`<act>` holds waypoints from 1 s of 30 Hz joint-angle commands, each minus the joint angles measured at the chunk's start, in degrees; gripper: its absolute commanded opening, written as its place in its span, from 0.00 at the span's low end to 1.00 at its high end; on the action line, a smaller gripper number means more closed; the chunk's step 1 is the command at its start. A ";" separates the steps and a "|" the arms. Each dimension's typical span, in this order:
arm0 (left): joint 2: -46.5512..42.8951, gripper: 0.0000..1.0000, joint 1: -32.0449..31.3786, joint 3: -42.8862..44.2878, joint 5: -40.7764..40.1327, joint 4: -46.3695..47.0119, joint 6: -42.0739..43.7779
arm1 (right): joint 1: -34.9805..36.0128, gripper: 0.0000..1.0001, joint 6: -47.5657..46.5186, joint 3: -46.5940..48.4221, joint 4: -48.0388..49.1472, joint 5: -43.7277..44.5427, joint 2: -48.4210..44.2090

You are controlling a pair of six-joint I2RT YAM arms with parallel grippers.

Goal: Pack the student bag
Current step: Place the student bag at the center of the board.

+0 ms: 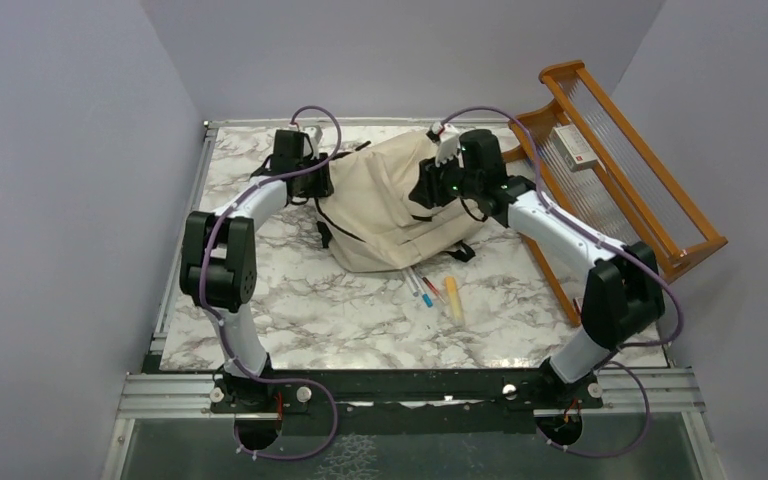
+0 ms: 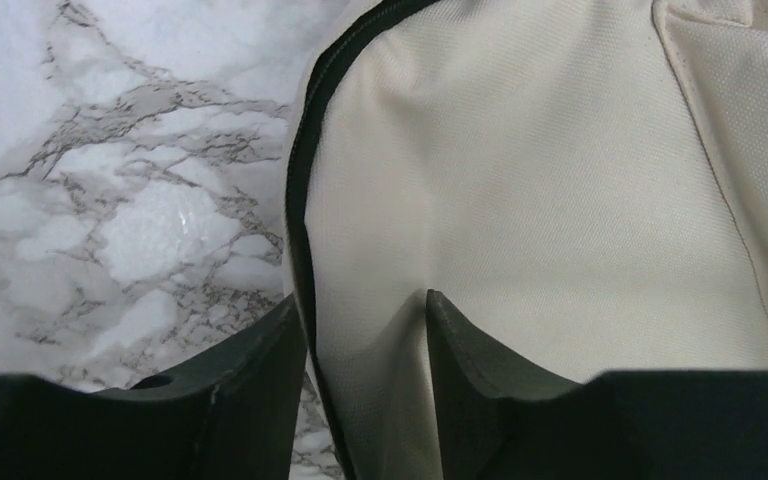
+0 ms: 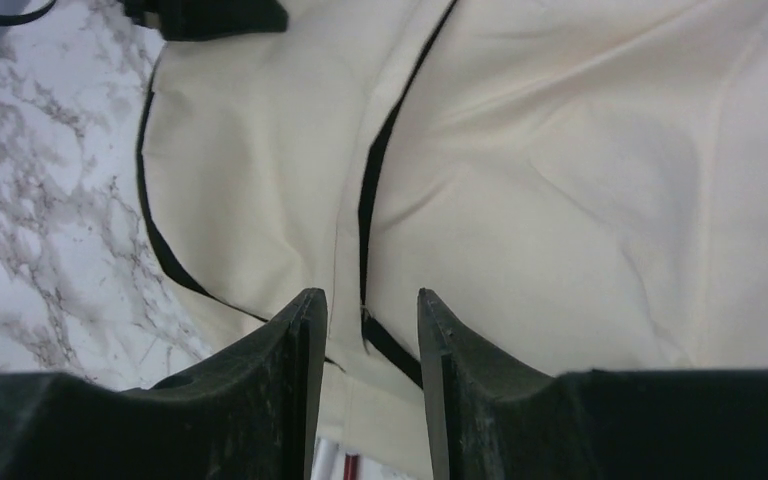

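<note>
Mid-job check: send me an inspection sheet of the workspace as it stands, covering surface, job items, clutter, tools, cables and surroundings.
Surface: marble table, white with grey veining.
Job's things: student bag slumped at far centre; cannot tell whether it is unzipped.
Clutter: thin pens and a yellow marker lie just in front of the bag; wooden rack at the right edge holds a small box.
Tools: left tool is open at the bag's edge by its black zipper; right tool is open above the bag, holding nothing.
Cables: purple cables loop along both arms; no snag seen.
Surroundings: grey walls; nothing else seen.
</note>
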 commanded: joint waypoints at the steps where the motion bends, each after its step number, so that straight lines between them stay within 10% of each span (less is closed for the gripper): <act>1: -9.60 0.53 -0.01 -2.96 -4.31 3.11 -1.54 | -0.28 0.44 5.54 -7.22 3.55 15.10 -9.64; 7: -21.46 0.63 -1.64 -9.08 -2.59 8.25 -0.24 | -1.79 0.46 13.93 -15.05 1.66 26.94 -16.12; 15: -28.18 0.71 -15.53 -17.69 0.50 21.92 14.83 | -8.14 0.46 27.85 -21.99 0.28 17.39 -18.57; 30: -20.00 0.79 -30.18 -23.46 8.38 31.92 50.91 | -11.34 0.64 41.38 -30.77 7.76 11.61 -19.54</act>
